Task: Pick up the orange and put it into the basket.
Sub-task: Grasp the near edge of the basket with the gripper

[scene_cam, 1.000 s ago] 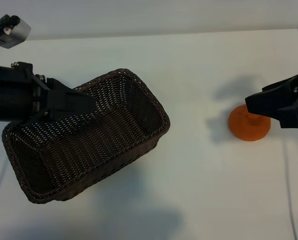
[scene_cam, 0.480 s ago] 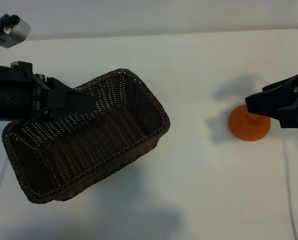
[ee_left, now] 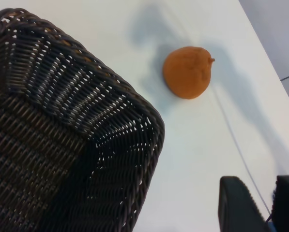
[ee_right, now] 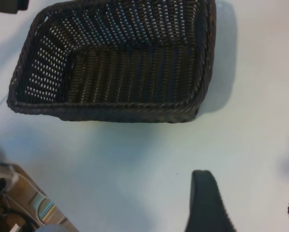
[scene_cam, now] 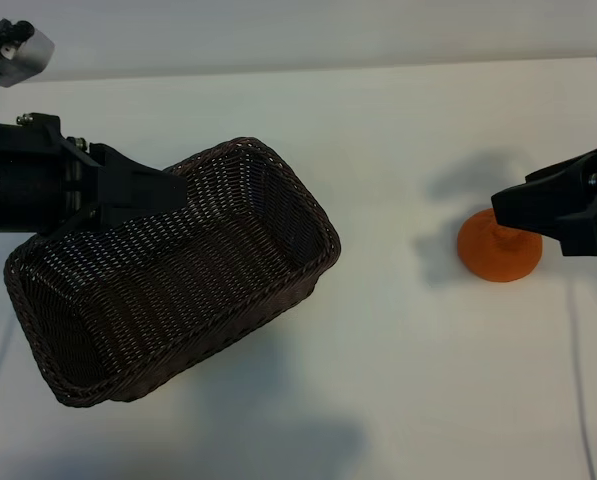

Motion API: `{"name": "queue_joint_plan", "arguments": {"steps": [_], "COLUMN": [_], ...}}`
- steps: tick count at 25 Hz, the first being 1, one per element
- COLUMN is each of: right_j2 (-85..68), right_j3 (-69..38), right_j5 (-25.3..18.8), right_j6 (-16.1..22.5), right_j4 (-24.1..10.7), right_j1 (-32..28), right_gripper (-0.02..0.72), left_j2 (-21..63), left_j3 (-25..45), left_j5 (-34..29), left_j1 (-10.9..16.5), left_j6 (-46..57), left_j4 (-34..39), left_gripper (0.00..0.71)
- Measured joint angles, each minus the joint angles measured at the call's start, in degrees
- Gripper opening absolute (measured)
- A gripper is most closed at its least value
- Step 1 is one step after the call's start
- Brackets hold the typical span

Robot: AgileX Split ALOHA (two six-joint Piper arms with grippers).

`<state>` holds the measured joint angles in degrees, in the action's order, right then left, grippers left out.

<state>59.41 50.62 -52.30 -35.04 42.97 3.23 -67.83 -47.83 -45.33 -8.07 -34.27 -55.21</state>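
Observation:
The orange [scene_cam: 498,258] lies on the white table at the right, also seen in the left wrist view [ee_left: 188,71]. My right gripper [scene_cam: 523,222] hangs open right over it and covers its upper part; in the right wrist view, the right gripper [ee_right: 250,195] shows only table between its fingers, and the orange is out of that view. The dark brown wicker basket [scene_cam: 278,165] stands at the left, well apart from the orange. My left gripper [scene_cam: 178,192] is open above the basket's far left rim [ee_left: 149,116], and the left gripper [ee_left: 267,205] holds nothing.
Bare white table [scene_cam: 398,380] lies between basket and orange and along the front. Part of the rig's base [ee_right: 23,208] shows at a corner of the right wrist view. The table's far edge runs behind both arms.
The left arm has shifted slightly toward the far side of the table. Basket, orange and right gripper have not moved.

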Motion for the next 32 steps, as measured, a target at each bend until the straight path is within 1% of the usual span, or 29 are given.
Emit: {"name": "queue_joint_plan", "arguments": {"steps": [5, 7, 9, 12, 15, 17, 19, 21, 23, 26, 28, 29, 32], "right_j2": [0.0, 0.0, 0.0, 0.0, 0.0, 0.0, 0.0, 0.0, 0.0, 0.0, 0.0, 0.0, 0.0], "right_j3": [0.0, 0.0, 0.0, 0.0, 0.0, 0.0, 0.0, 0.0, 0.0, 0.0, 0.0, 0.0, 0.0], "right_j5": [0.0, 0.0, 0.0, 0.0, 0.0, 0.0, 0.0, 0.0, 0.0, 0.0, 0.0, 0.0, 0.0], "right_j6": [0.0, 0.0, 0.0, 0.0, 0.0, 0.0, 0.0, 0.0, 0.0, 0.0, 0.0, 0.0, 0.0], "right_j4": [0.0, 0.0, 0.0, 0.0, 0.0, 0.0, 0.0, 0.0, 0.0, 0.0, 0.0, 0.0, 0.0], "right_j1": [0.0, 0.0, 0.0, 0.0, 0.0, 0.0, 0.0, 0.0, 0.0, 0.0, 0.0, 0.0, 0.0], "right_gripper": [0.42, 0.42, 0.42, 0.42, 0.42, 0.42, 0.42, 0.42, 0.42, 0.42, 0.42, 0.42, 0.42], "left_j2": [0.0, 0.0, 0.0, 0.0, 0.0, 0.0, 0.48, 2.16, 4.68, 9.8, 12.61, 13.77, 16.55], "left_j3": [0.0, 0.0, 0.0, 0.0, 0.0, 0.0, 0.0, -0.41, -1.61, -4.62, -6.31, -6.8, -7.05], "left_j5": [0.11, 0.11, 0.11, 0.04, -1.8, -4.17, -6.54, -8.38, -10.98, -15.75, -19.2, -20.26, -21.81], "left_j1": [0.0, 0.0, 0.0, 0.0, 0.0, 0.0, 0.8, 3.55, 7.41, 15.24, 19.52, 20.84, 21.7], "left_j6": [0.34, 0.83, 1.06, 1.32, 1.52, 1.92, 3.88, 6.21, 9.32, 14.04, 17.16, 18.96, 23.08], "left_j4": [0.0, 0.06, 0.2, 0.2, 0.2, 0.2, 0.2, 0.7, 1.86, 5.76, 9.23, 11.03, 16.05], "left_gripper": [0.249, 0.259, 0.292, 0.36, 0.422, 0.445, 0.453, 0.455, 0.455, 0.456, 0.456, 0.456, 0.456]}}
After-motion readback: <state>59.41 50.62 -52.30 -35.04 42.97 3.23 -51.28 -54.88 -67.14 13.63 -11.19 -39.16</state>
